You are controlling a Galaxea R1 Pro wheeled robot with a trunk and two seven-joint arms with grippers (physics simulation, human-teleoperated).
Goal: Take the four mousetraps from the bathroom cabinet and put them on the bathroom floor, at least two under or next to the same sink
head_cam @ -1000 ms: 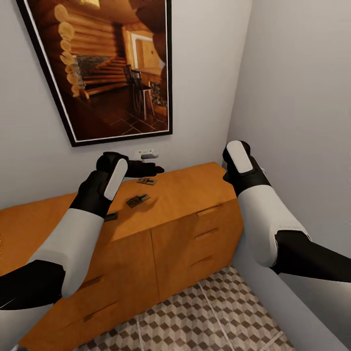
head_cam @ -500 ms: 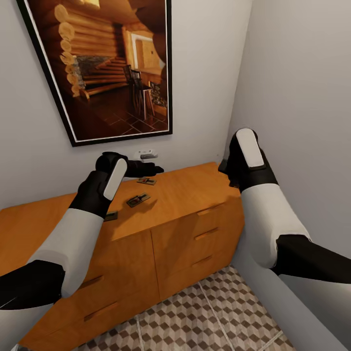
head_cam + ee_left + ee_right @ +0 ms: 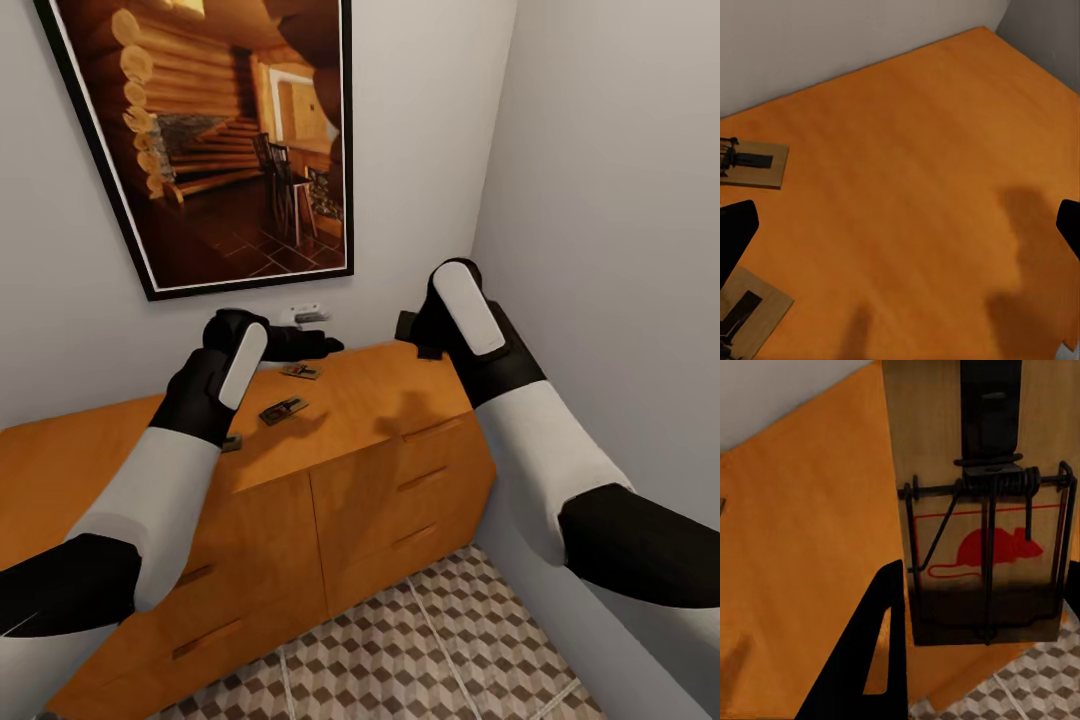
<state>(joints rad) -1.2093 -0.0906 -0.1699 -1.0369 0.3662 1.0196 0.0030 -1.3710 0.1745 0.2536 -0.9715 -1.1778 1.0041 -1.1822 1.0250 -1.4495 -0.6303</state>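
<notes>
Mousetraps, small tan wooden boards with dark wire fittings, lie on top of your low orange-brown wooden cabinet [image 3: 380, 400]: one [image 3: 301, 371] just below your left gripper [image 3: 325, 346], another [image 3: 283, 410] nearer you. Left is the nearer arm, reaching forward over the top, jaws spread. Your right gripper [image 3: 415, 328], raised above the cabinet's corner, is clamped on a red-mouse-printed mousetrap [image 3: 979, 510], long axis along the fingers.

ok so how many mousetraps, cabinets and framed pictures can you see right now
mousetraps: 4, three on the cabinet at, and one in the right gripper
cabinet: 1
framed picture: 1
total: 6
</notes>
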